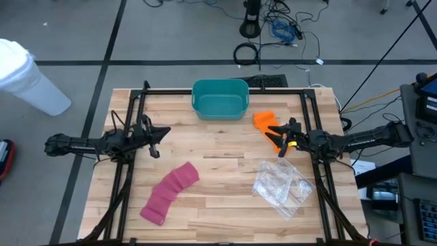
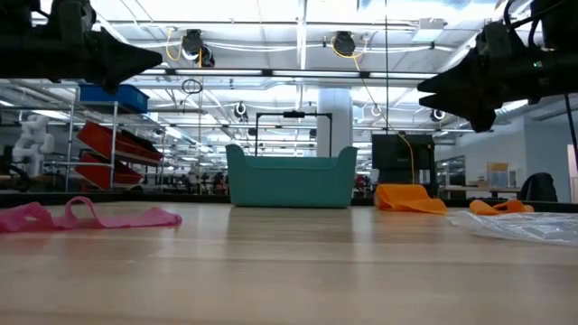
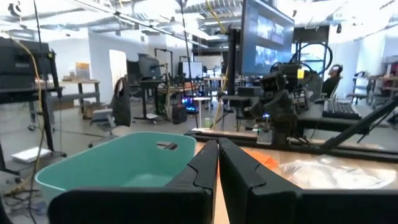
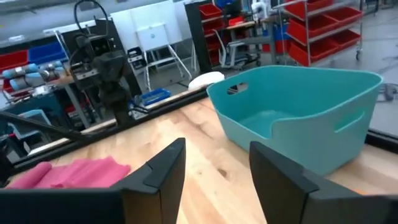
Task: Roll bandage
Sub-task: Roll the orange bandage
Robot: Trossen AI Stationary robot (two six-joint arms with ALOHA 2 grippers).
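The pink bandage [image 1: 170,193] is laid unrolled on the tabletop [image 1: 218,219], toward its front left, untouched. The left gripper [image 1: 154,140] is held above the tabletop beyond it, jaws shut on nothing. The right gripper [image 1: 278,139] is held over the orange cloth [image 1: 263,121], jaws parted and empty. A teal bin [image 1: 219,99] and clear plastic [image 1: 281,186] are also seen.

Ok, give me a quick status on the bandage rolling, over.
Left gripper shut, empty, raised. Right gripper open, empty, over the orange cloth. Pink bandage flat on the table, unrolled, untouched. Nothing lying on it.
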